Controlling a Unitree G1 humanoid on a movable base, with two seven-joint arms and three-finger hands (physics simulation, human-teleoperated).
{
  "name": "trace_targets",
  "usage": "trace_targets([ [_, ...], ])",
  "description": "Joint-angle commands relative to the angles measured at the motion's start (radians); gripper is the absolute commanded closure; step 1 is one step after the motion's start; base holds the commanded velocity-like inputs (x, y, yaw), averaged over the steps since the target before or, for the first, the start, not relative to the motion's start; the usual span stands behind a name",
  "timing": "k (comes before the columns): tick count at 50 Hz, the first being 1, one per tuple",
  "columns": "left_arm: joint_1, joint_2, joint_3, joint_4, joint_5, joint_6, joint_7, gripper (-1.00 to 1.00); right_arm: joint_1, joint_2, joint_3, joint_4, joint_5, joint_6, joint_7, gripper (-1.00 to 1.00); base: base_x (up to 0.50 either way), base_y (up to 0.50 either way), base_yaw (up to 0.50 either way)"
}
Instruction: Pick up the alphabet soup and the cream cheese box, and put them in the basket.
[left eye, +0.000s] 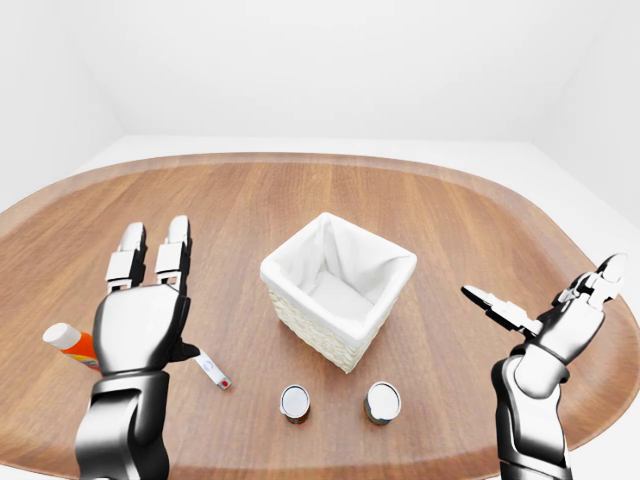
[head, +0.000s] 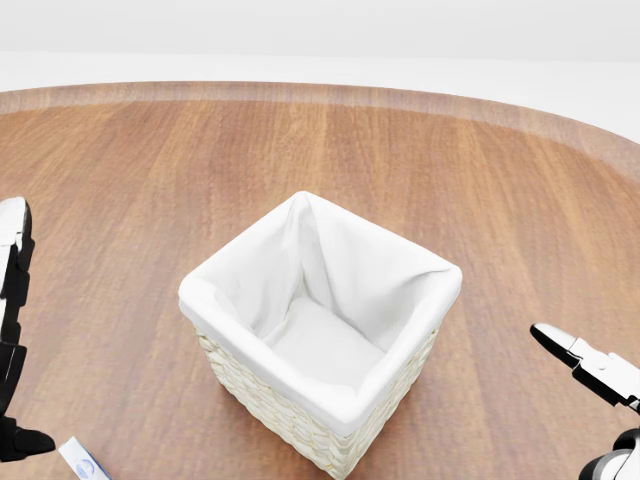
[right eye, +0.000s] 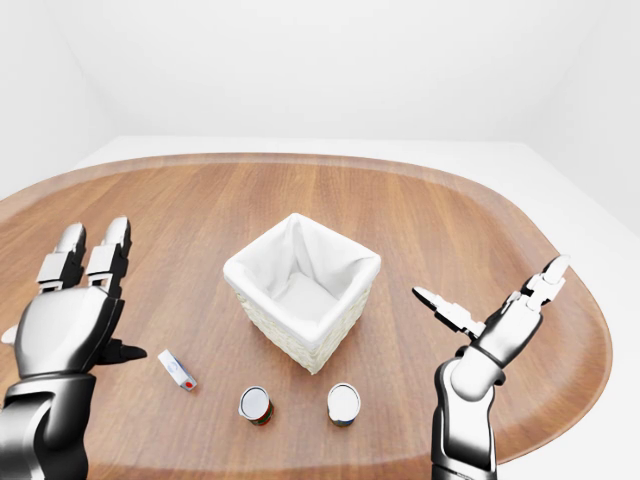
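Nothing grasped yet

Both hands hang spread and empty: left robot hand (left eye: 145, 318) left of the cream cheese box (right eye: 177, 369), right robot hand (right eye: 490, 318) aside. Soup can (right eye: 256, 405) stands below the basket (left eye: 338, 290) on the bench (left eye: 470, 230). Lower fingers squarely around each.

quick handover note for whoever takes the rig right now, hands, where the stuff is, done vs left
Left robot hand: open, raised over the table at the left, holding nothing.
Right robot hand: open, raised at the right, holding nothing.
Basket: mid-table, white liner, nothing inside.
Two cans stand below the basket in the left-eye view; which is the alphabet soup I cannot tell.
Small white box, likely the cream cheese, lies below-left of the basket.
Done: nothing. Left: both picks and drops.
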Motion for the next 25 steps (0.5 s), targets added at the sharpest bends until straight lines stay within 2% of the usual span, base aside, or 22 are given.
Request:
trace_targets([
  [1,0.046,-0.008,0.001,0.008,0.039,0.000,-0.030,-1.00,-0.005,-0.002,0.000,0.010,-0.007,-0.008,0.000,-1.00,0.00,0.00,0.00],
  [16,0.081,-0.013,0.026,-0.004,0.031,0.000,-0.084,-1.00,-0.003,-0.003,0.001,0.007,-0.007,-0.001,0.000,-1.00,0.00,0.00,0.00],
  [18,0.098,-0.018,0.032,0.006,0.036,0.000,-0.065,-1.00,-0.004,-0.002,0.001,0.007,-0.008,0.001,0.000,-1.00,0.00,0.00,0.00],
  [21,0.100,-0.020,0.043,0.002,0.034,0.000,-0.077,-1.00,-0.005,-0.003,0.002,0.012,-0.008,-0.001,0.000,-1.00,0.00,0.00,0.00],
  [23,0.122,-0.028,0.044,0.025,0.059,0.000,-0.039,-1.00,-0.004,-0.002,0.003,0.010,-0.010,0.000,0.000,-1.00,0.00,0.00,0.00],
  [25,0.126,-0.029,0.044,0.028,0.066,0.000,-0.047,-1.00,-0.003,-0.002,0.004,0.008,-0.010,0.002,0.000,-1.00,0.00,0.00,0.00],
])
